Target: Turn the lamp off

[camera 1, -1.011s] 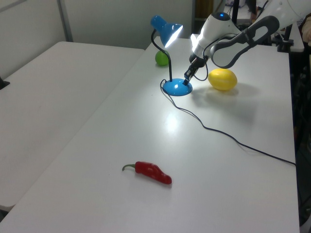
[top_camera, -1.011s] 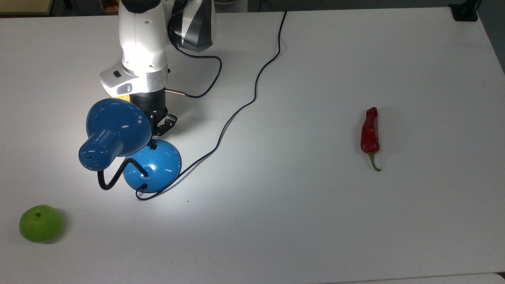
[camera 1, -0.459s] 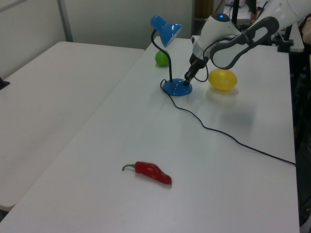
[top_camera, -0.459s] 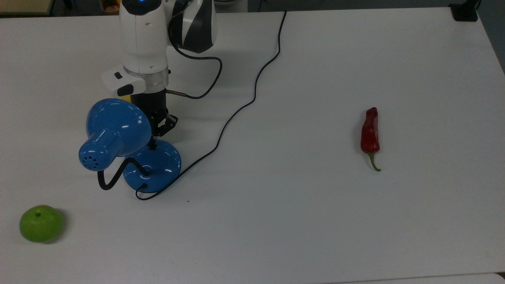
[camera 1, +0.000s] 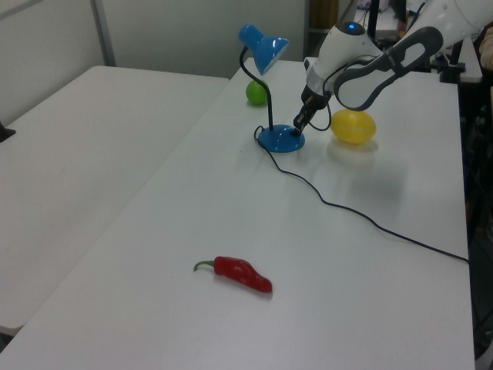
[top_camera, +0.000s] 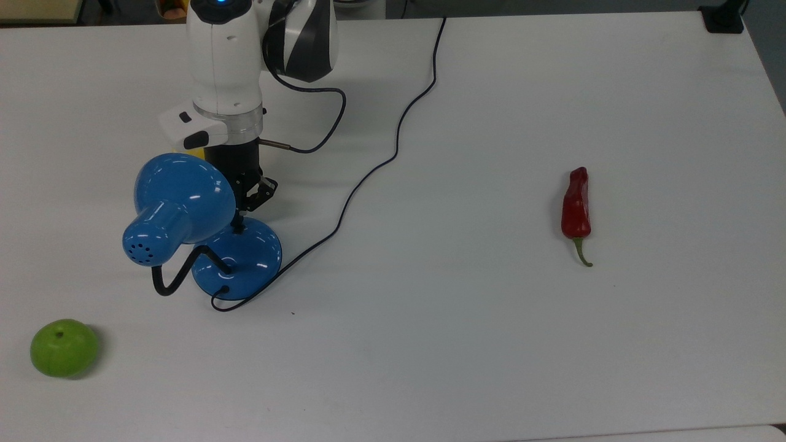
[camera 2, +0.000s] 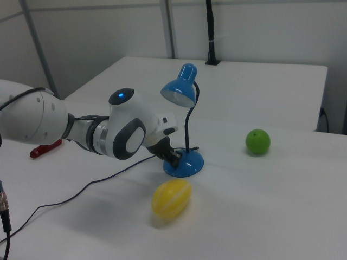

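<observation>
lamp dark, gripper at the switch

the gripper point(top_camera: 241, 212), jaws together, tips touching the lamp point(top_camera: 236, 258) base at its 12 o'clock edge in the top view. the shade shows no glow, so the press looks done; next move likely calls for lifting straight off without dragging the base.

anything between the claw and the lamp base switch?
Nothing visible. The claw sits right at the lamp base's top edge in the top view, tips at the switch spot. The lemon lies off to the side of the base, the green fruit and chili well away.
</observation>
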`<control>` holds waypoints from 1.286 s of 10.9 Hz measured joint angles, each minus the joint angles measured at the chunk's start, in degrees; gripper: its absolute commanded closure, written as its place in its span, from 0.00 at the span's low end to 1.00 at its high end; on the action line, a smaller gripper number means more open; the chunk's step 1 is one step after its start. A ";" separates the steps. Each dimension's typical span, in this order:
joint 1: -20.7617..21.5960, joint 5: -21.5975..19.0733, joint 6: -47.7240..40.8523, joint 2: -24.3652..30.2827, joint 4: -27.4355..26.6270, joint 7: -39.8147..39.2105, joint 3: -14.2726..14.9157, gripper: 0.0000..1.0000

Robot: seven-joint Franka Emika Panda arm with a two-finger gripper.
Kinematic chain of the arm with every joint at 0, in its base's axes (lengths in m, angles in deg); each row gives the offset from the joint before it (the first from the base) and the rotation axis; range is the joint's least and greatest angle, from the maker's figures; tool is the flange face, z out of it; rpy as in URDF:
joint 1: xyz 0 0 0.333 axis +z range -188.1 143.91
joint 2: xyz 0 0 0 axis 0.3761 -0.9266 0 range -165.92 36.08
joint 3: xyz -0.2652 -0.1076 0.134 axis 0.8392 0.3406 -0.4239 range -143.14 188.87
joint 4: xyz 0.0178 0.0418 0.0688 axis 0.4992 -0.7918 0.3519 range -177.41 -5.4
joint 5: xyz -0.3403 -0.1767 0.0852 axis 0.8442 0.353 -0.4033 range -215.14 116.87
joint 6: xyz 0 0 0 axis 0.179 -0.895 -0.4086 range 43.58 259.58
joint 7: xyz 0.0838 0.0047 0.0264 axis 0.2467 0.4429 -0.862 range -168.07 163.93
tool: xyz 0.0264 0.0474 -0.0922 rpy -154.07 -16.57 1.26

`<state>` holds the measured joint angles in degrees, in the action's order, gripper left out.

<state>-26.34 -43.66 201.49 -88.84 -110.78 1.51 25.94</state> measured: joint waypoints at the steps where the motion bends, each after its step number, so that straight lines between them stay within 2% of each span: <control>1: 0.00 0.00 -0.02 0.04 -0.07 0.00 0.00 1.00; 6: 0.02 0.00 -6.74 1.37 -0.03 0.10 -1.14 1.00; 11: 0.16 0.00 -21.04 9.32 0.65 0.19 -3.80 1.00; 14: 2.33 0.00 -33.38 12.99 4.50 0.55 -4.39 1.00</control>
<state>-24.00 -43.66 168.11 -75.85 -106.28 2.07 21.55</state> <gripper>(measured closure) 0.991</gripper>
